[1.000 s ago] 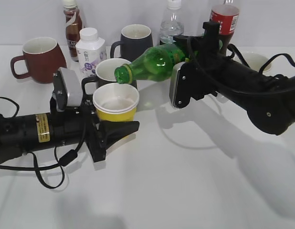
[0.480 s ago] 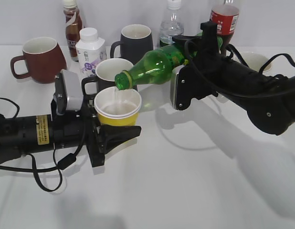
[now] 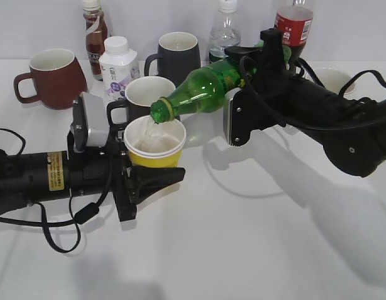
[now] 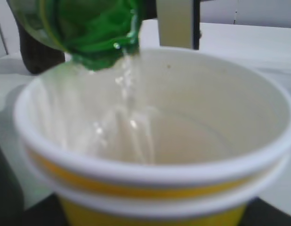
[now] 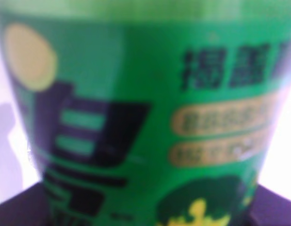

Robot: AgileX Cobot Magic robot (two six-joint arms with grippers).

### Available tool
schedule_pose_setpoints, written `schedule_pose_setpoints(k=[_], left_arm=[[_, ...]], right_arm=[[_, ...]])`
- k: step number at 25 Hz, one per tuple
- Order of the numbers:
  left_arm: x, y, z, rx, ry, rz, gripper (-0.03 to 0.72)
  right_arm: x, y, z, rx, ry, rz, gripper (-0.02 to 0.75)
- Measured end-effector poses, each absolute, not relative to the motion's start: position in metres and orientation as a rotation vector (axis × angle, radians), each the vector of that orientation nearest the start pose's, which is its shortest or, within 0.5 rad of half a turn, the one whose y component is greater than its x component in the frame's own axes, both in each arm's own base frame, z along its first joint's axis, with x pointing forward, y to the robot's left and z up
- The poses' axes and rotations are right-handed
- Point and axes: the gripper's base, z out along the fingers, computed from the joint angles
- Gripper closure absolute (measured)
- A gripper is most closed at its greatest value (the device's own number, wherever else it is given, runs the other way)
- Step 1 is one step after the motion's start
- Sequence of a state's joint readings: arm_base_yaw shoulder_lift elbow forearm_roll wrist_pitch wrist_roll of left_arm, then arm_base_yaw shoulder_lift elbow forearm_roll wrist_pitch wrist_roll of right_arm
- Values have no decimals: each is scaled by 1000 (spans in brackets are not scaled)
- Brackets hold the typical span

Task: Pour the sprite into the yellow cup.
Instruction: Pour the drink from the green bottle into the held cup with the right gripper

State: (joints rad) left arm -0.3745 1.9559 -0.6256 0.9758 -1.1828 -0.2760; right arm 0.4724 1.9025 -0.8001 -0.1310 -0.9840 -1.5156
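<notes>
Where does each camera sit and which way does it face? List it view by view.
Exterior: front of the table, slanting down at both arms; sprite bottle tipped over yellow cup.
Left wrist: behind the cup, looking across its rim; almost no arm shows.
Right wrist: pressed against the bottle label; dark jaws at the lower corners.
Shared: exterior and left wrist both show liquid streaming from the bottle mouth into the cup.

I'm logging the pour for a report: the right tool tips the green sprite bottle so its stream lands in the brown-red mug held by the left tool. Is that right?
Not quite. The sprite bottle, tipped by the right tool, pours into the yellow cup held by the left tool, as the exterior and left wrist views show. The brown-red mug stands apart at the back left.
</notes>
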Motion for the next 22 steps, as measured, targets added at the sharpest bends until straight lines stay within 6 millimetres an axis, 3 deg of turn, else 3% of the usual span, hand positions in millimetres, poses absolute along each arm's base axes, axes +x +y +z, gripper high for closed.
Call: schedule_pose_setpoints(k=[22], left_arm=[[251, -175, 122, 1133, 1485, -920, 288]], right_arm=[[325, 177, 173, -1473, 771, -775, 334]])
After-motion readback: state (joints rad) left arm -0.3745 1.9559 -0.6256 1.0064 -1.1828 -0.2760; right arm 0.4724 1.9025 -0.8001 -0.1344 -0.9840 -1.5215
